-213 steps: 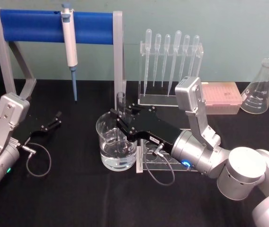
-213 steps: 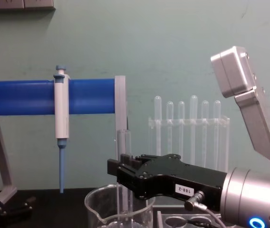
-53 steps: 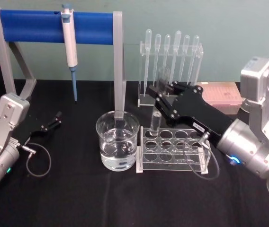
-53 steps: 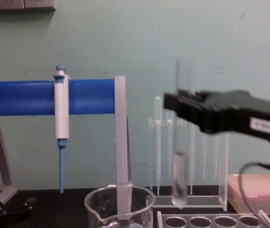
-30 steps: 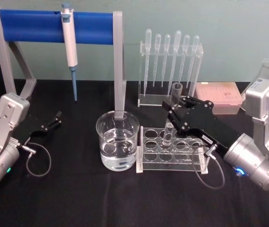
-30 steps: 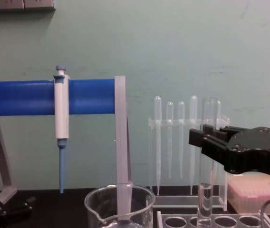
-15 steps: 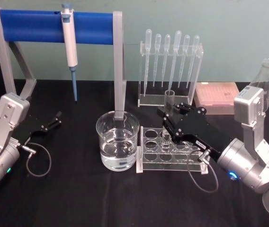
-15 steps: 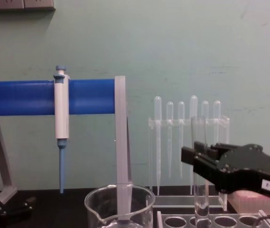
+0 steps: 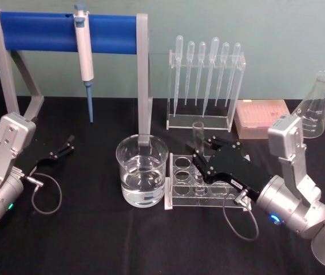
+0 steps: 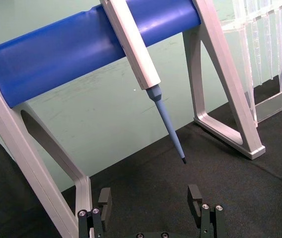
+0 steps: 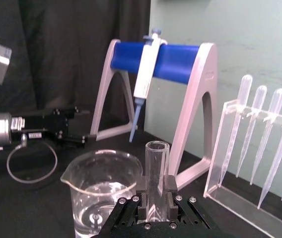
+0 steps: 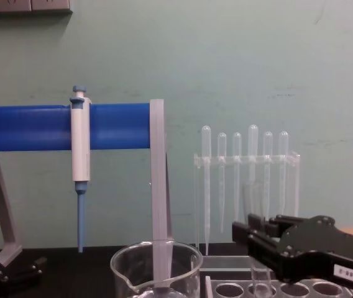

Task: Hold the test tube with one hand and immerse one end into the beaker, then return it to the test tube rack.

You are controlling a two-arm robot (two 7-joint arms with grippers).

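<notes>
The clear test tube (image 9: pixel 197 134) stands upright in a hole of the clear tube rack (image 9: pixel 177 201), with its open rim above my right gripper (image 9: pixel 200 153). That black gripper is shut on the tube's upper part; in the right wrist view the fingers (image 11: pixel 142 197) clamp the tube (image 11: pixel 157 168) on both sides. The chest view shows the gripper (image 12: pixel 255 239) low over the rack (image 12: pixel 226 289), the tube (image 12: pixel 255 202) rising from it. The beaker (image 9: pixel 142 171), part-filled with clear liquid, stands just left of the rack. My left gripper (image 10: pixel 150 201) rests open at the table's left.
A white-and-blue pipettor (image 9: pixel 83 48) hangs on the blue-barred stand (image 9: pixel 36 31) behind the beaker. Plastic pipettes in a clear holder (image 9: pixel 205 74), a pink tip box (image 9: pixel 262 117) and a conical flask (image 9: pixel 314 106) stand at the back right.
My right gripper carried the test tube out of the beaker, rightward over the rack, then down; in the last second it lowered the tube deeper into a rack hole. The left arm stayed still.
</notes>
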